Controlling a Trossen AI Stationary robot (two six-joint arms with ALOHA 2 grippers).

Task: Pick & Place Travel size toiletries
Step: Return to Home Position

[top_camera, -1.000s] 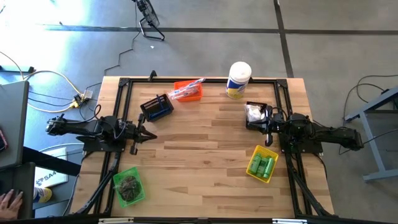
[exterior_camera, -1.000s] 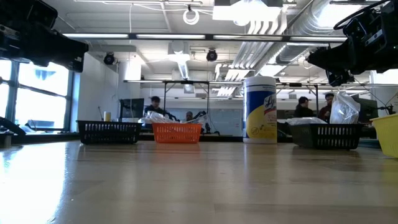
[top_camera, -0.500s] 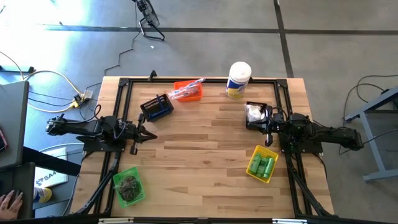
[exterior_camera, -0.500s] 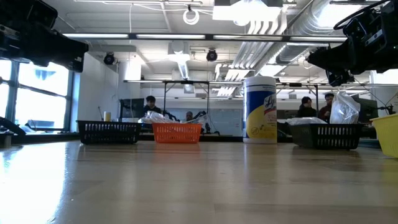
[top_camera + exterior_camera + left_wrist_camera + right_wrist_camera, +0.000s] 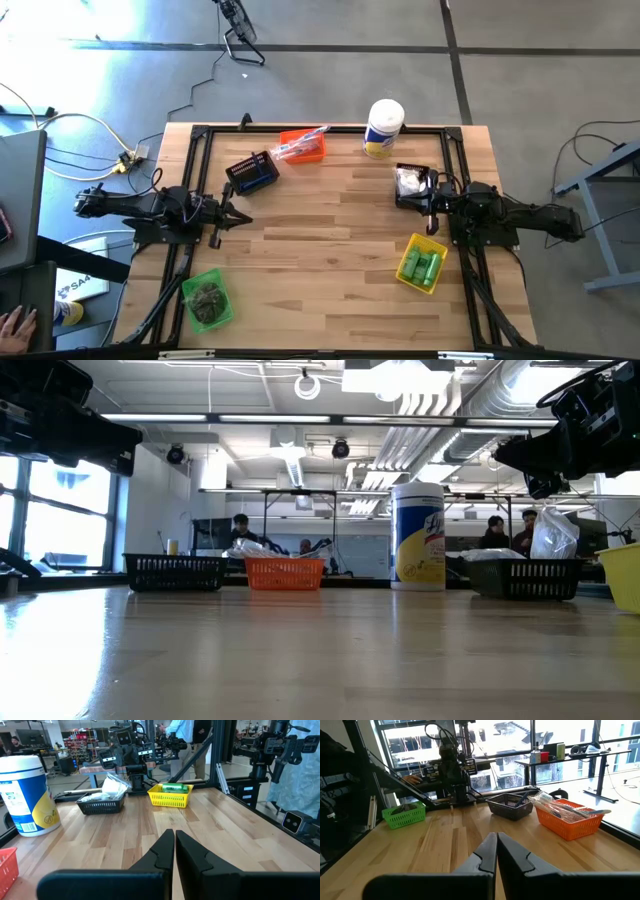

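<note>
Homing step, sorting looks finished: left gripper (image 5: 174,833) and right gripper (image 5: 496,835) hang at opposite table (image 5: 330,250) edges, nearer than the white canister (image 5: 384,128), jaws closed and empty. The next move only calls for both arms to park. Green bottles (image 5: 176,787) lie in the yellow bin (image 5: 170,800) well short of the canister and white packs (image 5: 112,787) in the black bin (image 5: 100,806) just before it. The dark bundles (image 5: 402,808) in the green bin (image 5: 404,816) are hard to make out.

The bench (image 5: 330,215) is pale wood in long striped planks, edged by a black frame. By its far edge stand a white canister (image 5: 384,127) with a yellow and blue label and an orange bin (image 5: 312,155). One black mesh bin (image 5: 236,172) holds a blue item (image 5: 256,179), the other black bin (image 5: 401,200) white puffs (image 5: 410,182). Bright green bottles (image 5: 422,266) fill the yellow bin (image 5: 432,243); dark bundles (image 5: 207,297) lie in the green bin (image 5: 222,277).
</note>
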